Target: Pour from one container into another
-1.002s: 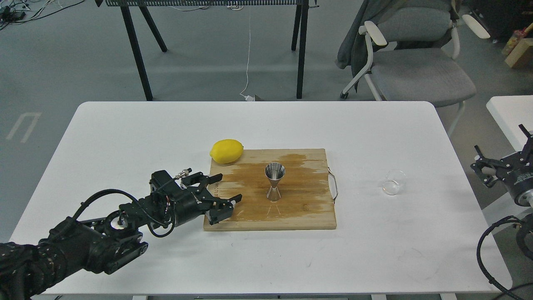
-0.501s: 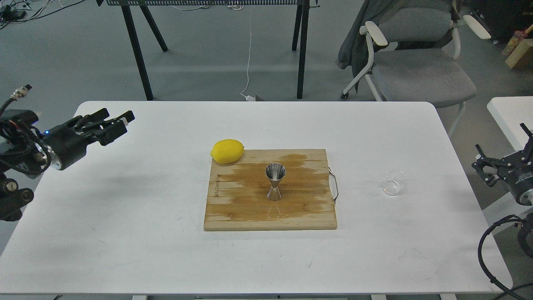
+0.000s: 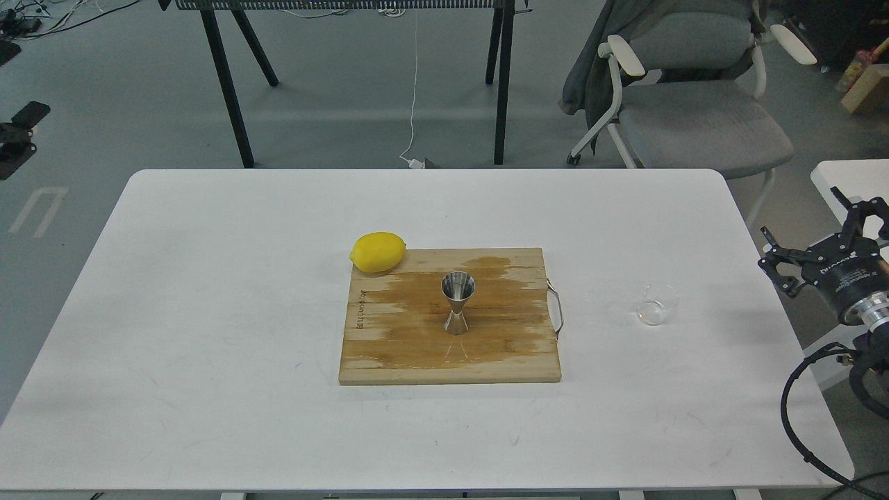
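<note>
The steel jigger (image 3: 458,303) stands upright in the middle of a wooden cutting board (image 3: 396,354). The small clear glass cup (image 3: 657,304) sits on the white table to the right of the board, tilted or lying, which I cannot tell. My right gripper (image 3: 810,240) hovers open and empty off the table's right edge, well to the right of the cup. Of my left arm only small dark bits (image 3: 15,142) show at the far left edge, far from the table's things.
A yellow lemon (image 3: 378,251) rests at the board's back-left corner. The board has a wet stain and a metal handle (image 3: 555,309) on its right side. A grey chair (image 3: 694,111) and black table legs stand behind the table (image 3: 208,389).
My left arm has swung from the board's left edge up and away to the far left, almost out of view. My right gripper has shifted slightly left and up, towards the table.
</note>
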Motion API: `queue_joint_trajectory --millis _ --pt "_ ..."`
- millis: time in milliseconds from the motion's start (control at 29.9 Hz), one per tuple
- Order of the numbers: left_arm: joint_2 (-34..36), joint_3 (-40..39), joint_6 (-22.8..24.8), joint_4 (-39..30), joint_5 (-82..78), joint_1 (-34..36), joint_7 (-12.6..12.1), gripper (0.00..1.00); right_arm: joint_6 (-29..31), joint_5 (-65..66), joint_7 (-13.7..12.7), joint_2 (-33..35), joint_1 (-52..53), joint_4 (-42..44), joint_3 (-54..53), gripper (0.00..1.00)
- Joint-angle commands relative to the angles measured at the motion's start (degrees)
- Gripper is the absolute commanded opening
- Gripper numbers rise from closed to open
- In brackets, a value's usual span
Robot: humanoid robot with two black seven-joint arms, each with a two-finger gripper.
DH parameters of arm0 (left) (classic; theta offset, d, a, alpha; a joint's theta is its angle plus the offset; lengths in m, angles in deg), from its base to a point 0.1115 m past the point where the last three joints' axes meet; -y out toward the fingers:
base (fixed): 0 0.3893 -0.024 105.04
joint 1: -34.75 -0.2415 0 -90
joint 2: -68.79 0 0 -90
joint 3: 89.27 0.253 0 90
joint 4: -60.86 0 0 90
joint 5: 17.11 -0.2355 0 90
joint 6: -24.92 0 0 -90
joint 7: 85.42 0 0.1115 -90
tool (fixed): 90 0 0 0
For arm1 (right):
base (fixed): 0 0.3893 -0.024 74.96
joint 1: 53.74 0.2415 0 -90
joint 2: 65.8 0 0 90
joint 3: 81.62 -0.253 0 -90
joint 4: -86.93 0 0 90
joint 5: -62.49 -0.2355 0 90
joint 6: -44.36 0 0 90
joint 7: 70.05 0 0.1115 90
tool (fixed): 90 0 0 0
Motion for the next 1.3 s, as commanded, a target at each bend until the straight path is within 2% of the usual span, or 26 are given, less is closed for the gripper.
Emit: queue_joint_trajectory --millis 0,100,234,367,434,668,768,935,1269 --pt "-2.3 0.2 0.0 1.8 9.3 -0.4 0.0 0.89 0.0 -10.7 -8.5 5.7 -1.0 -5.9 5.6 0.99" --pt "-4.0 0.1 0.0 2.0 11.4 -0.7 0.0 0.89 -0.7 -23.0 -12.8 12.1 -3.1 -11.9 9.8 0.99" --pt "-6.7 0.1 0.0 2.1 13.2 -1.6 0.0 0.89 -11.5 -38.9 -18.7 17.7 -9.9 -20.9 9.2 0.99" --pt "-8.1 0.1 0.0 2.2 14.6 -2.6 0.0 0.89 -14.6 -46.6 -19.0 20.0 -18.0 -25.3 8.7 0.99" --pt "-8.8 0.1 0.0 2.5 14.6 -3.0 0.0 0.89 -14.6 -47.1 -18.0 19.6 -20.4 -25.6 8.7 0.99" --pt "-9.4 0.1 0.0 3.6 14.6 -3.1 0.0 0.89 -15.1 -46.8 -8.6 10.6 -22.7 -25.2 8.7 0.99" --pt "-9.4 0.1 0.0 3.6 14.6 -3.2 0.0 0.89 -17.8 -46.6 -4.9 8.1 -22.0 -24.3 8.6 0.98" --pt "-9.4 0.1 0.0 3.6 14.6 -4.1 0.0 0.89 -26.9 -46.3 -3.3 3.2 -17.4 -21.2 8.9 0.98" --pt "-9.7 0.1 0.0 3.6 14.7 -4.9 0.0 0.89 -37.6 -42.0 -1.1 -0.4 -13.1 -20.4 9.5 0.98"
